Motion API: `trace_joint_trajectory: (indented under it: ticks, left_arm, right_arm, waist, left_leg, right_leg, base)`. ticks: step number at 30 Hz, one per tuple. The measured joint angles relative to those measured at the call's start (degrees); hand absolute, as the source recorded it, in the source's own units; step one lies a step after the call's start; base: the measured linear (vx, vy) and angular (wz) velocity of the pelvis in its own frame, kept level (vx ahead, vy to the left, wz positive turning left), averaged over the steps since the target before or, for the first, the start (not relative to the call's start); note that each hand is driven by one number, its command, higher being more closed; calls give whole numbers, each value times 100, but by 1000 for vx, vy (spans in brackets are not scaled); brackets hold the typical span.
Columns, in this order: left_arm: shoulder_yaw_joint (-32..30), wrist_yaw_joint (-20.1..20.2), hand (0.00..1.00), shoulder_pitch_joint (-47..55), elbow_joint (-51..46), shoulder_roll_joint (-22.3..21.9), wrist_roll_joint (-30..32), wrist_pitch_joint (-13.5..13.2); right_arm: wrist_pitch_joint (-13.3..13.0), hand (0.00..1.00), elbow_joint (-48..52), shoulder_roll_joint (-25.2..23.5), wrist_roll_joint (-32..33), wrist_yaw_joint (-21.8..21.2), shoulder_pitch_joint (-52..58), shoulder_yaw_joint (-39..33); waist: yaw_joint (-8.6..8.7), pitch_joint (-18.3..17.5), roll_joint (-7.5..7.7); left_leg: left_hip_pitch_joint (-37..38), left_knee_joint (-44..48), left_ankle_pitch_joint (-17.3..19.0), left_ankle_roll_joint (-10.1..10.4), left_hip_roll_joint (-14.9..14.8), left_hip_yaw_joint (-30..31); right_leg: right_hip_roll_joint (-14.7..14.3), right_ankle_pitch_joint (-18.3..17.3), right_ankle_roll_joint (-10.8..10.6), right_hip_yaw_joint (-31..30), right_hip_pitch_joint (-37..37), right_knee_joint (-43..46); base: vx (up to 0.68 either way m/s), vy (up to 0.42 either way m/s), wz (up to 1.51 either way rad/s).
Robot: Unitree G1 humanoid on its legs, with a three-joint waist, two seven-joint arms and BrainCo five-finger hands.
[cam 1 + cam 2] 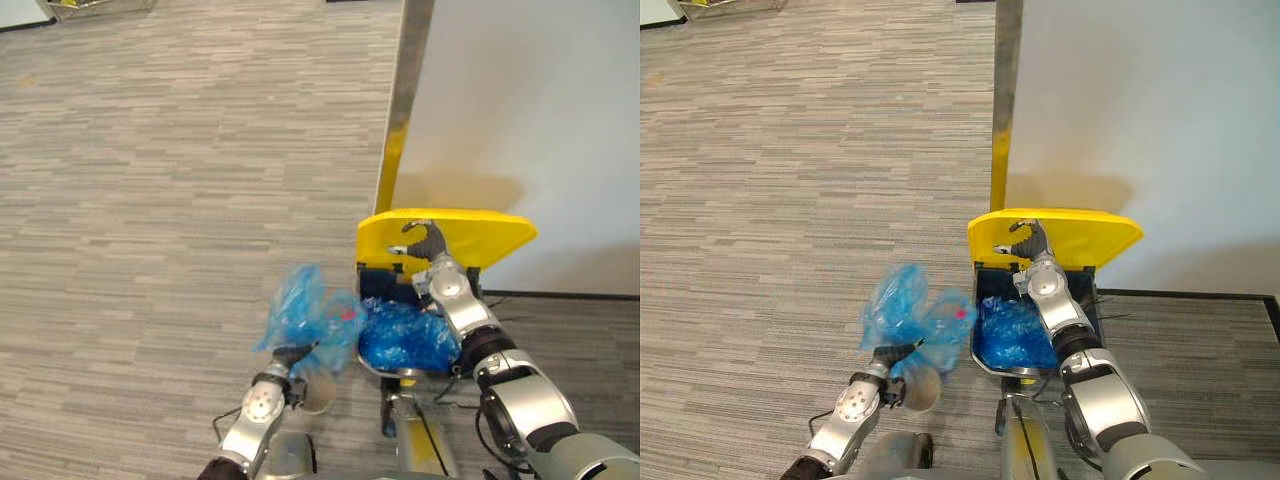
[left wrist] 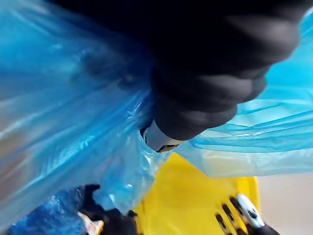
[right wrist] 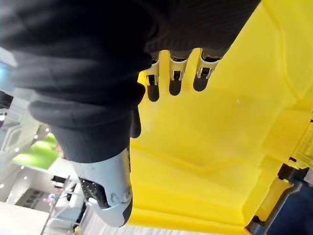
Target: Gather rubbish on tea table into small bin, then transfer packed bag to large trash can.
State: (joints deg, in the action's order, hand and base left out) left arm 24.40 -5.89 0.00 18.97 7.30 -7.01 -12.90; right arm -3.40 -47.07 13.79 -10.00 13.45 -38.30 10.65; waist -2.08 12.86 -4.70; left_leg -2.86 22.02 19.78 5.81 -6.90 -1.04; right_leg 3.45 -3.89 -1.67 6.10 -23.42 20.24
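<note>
My left hand (image 1: 283,368) is shut on the gathered neck of a filled blue plastic bag (image 1: 305,315), which hangs in the air just left of the large trash can (image 1: 372,368). The bag's blue film (image 2: 73,122) wraps round that hand's thumb (image 2: 159,139). The can's yellow lid (image 1: 475,235) is tipped up and back. My right hand (image 1: 428,245) rests on the lid's underside (image 3: 220,142) with straight fingers (image 3: 175,81) and keeps it raised. Inside the can lies a crumpled blue liner (image 1: 1008,335).
A white wall panel (image 1: 530,120) with a metal edge post (image 1: 402,110) stands right behind the can. Grey striped carpet (image 1: 150,200) spreads to the left and far side. A wire basket (image 1: 95,6) sits at the far left.
</note>
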Motion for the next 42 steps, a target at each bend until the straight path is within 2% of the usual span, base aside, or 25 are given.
trace_joint_trajectory:
  ticks: [1,3,7,12,15,17,19,20,24,25,29,32,35,39,42]
  left_arm:
    - [178,60,100,-195,-169,-28,-49,-19]
    - [543,91,100,-566,-397,-47,-141,-48]
    - [914,87,100,-1133,-709,-231,-390,-156]
    - [1149,70,100,-1739,-620,-383,-464,-157]
    - [1098,-58,100,-2341,171,-494,-406,-160]
    - [1000,-194,100,-2745,776,-493,-155,-102]
    - [821,-300,100,-2975,1173,-484,69,-53]
    - [651,-357,100,-3159,1499,-481,214,24]
    - [392,-561,100,-3560,2118,-486,445,135]
    - [289,-585,0,-3680,2333,-488,535,141]
    - [141,-658,0,-3989,3067,-504,801,162]
    - [-27,-658,0,-4129,3408,-539,1132,352]
    - [-48,-655,0,-4140,3469,-589,1561,509]
    - [-147,-635,0,-4151,3471,-714,1863,522]
    - [-152,-539,0,-4146,3539,-703,2040,556]
  right_arm:
    - [5,0,-11,38,-51,-9,-69,43]
    - [10,0,-9,53,-154,-30,-140,97]
    - [-9,0,124,75,-165,-119,-375,160]
    - [-8,0,132,197,-142,-113,-730,161]
    - [-8,0,146,330,-107,-92,-901,157]
    - [-13,0,416,519,-65,-82,-1134,151]
    - [-14,0,517,617,11,-31,-1378,142]
    - [-15,0,576,674,48,33,-1519,129]
    - [-16,0,576,716,68,130,-1795,103]
    - [-18,0,576,730,87,155,-1858,102]
    - [-36,0,578,771,90,222,-1921,102]
    - [-51,0,701,811,103,290,-1979,95]
    - [-71,0,826,818,101,310,-1965,89]
    - [-76,0,1204,883,78,312,-1728,87]
    - [-183,0,1554,969,-35,325,-1352,63]
  waist:
    - [92,97,-15]
    - [290,207,-20]
    - [303,238,-38]
    - [394,395,-23]
    - [472,625,-8]
    - [609,906,1]
    - [656,1144,68]
    - [645,1213,127]
    - [672,1323,212]
    - [676,1333,218]
    - [678,1386,281]
    - [700,1461,299]
    - [724,1474,319]
    - [702,1474,319]
    - [726,1474,319]
  left_leg:
    - [-8,121,62,-41,21,102]
    - [-106,375,167,7,113,364]
    - [-510,510,204,74,92,513]
    - [-798,286,75,289,-112,691]
    - [-871,247,7,351,-227,693]
    - [-1054,336,16,372,-260,675]
    - [-1201,473,51,401,-295,588]
    - [-1401,621,103,406,-312,564]
    - [-1729,848,187,358,-303,516]
    - [-1879,962,231,341,-303,515]
    - [-2124,1175,319,273,-294,477]
    - [-2251,1283,371,223,-269,423]
    - [-2299,1289,377,211,-216,412]
    - [-2332,1290,380,205,-209,420]
    - [-2318,1310,378,206,-178,496]
  right_leg:
    - [100,-167,-23,74,-12,257]
    - [261,-471,-136,165,-95,666]
    - [231,-563,-109,191,-502,846]
    - [-43,-564,-107,311,-810,729]
    - [-154,-565,-96,370,-904,723]
    - [-172,-551,-76,396,-1044,727]
    - [-198,-496,-3,385,-1155,720]
    - [-245,-416,75,361,-1296,692]
    - [-262,-244,168,305,-1554,629]
    - [-265,-206,168,292,-1650,613]
    - [-275,-114,133,181,-1831,584]
    - [-269,-73,128,121,-1932,576]
    - [-233,-74,129,73,-2019,652]
    - [-222,-83,119,70,-2016,669]
    - [-142,-140,41,154,-1980,755]
  base:
    - [-68,-87,33]
    - [-87,-93,54]
    - [-38,-99,11]
    - [61,-143,0]
    - [96,-93,-5]
    - [39,-34,-5]
    - [24,-3,-14]
    - [14,7,-20]
    - [26,31,-11]
    - [4,42,-9]
    - [12,48,-10]
    - [7,50,-10]
    - [30,40,-2]
    - [1,2,1]
    - [-4,-1,17]
